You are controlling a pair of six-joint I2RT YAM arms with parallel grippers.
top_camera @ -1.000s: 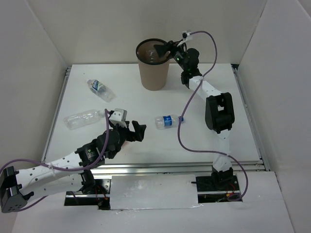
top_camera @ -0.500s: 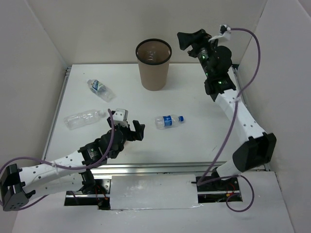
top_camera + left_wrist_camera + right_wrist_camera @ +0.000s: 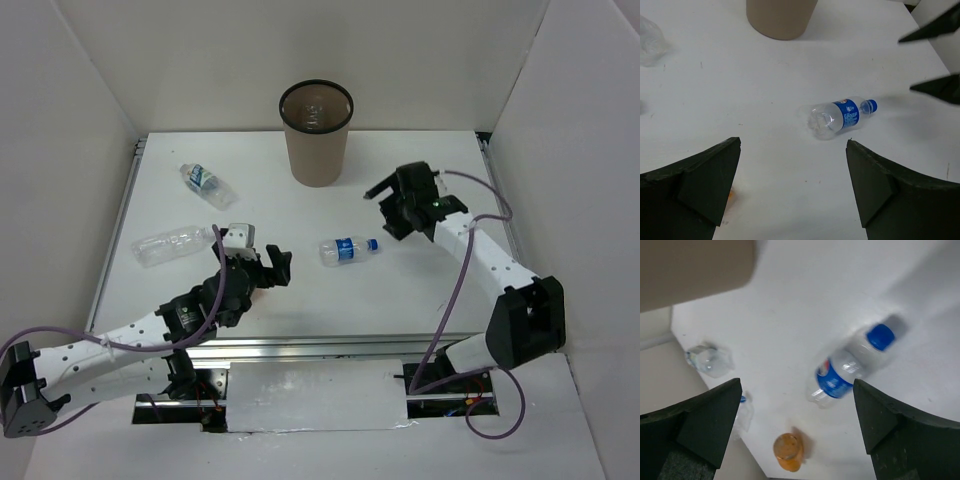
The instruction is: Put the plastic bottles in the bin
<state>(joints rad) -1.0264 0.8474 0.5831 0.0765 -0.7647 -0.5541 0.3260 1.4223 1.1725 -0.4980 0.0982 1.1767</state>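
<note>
Bottle lying mid-table between left tool and right tool, both spread, empty

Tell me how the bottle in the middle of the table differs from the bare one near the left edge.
The middle bottle has a blue label and a blue cap; the bare bottle shows no label. The bare bottle looks longer than the middle bottle. Both are clear plastic and lie on their sides on the table, outside the bin.

White tabletop, plain white walls on three sides
</note>
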